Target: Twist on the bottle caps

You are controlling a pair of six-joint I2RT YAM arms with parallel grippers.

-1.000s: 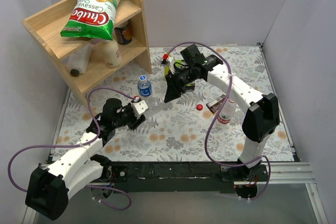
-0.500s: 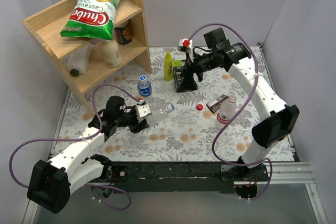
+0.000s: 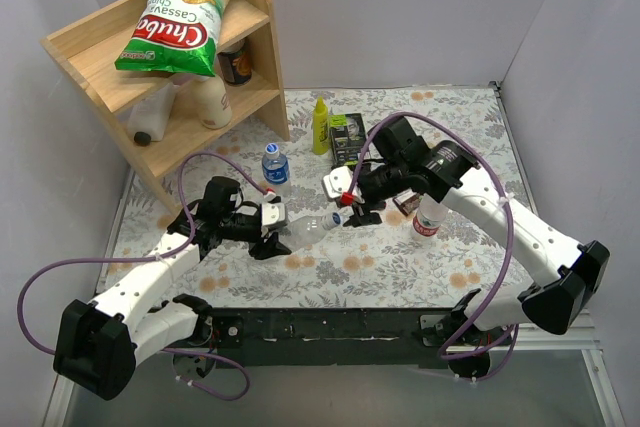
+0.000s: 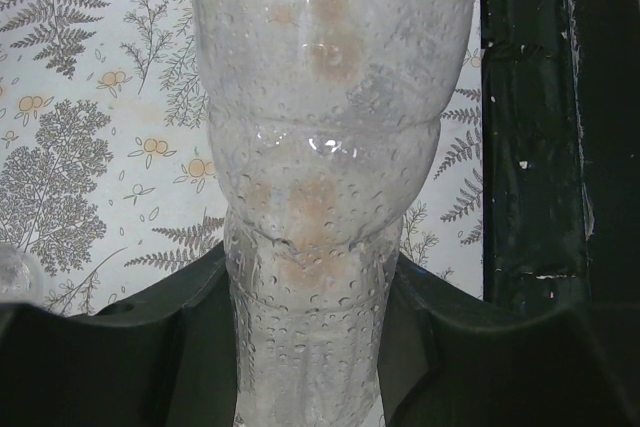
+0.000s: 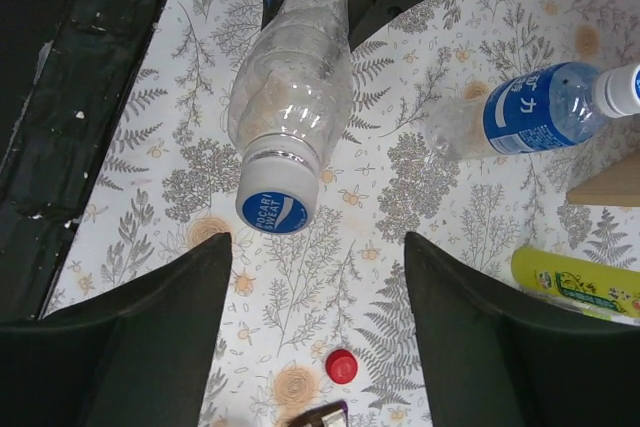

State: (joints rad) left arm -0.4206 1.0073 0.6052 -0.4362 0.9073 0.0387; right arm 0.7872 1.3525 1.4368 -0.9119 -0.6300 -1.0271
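A tabletop covered in a pale cloth printed with ferns and orange flowers fills the middle of the top view. At its upper left stands a wooden shelf, with a green chips bag on top and cream-white bottles inside. On the cloth are a blue-labelled bottle upright near the shelf, a yellow squeeze bottle and a dark box at upper centre, a red-and-white-labelled bottle right of centre, and a loose red cap.

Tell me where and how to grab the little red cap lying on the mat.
Pinch the red cap across its round rim, coming straight down from above; it seems to lie flat and low on the mat.
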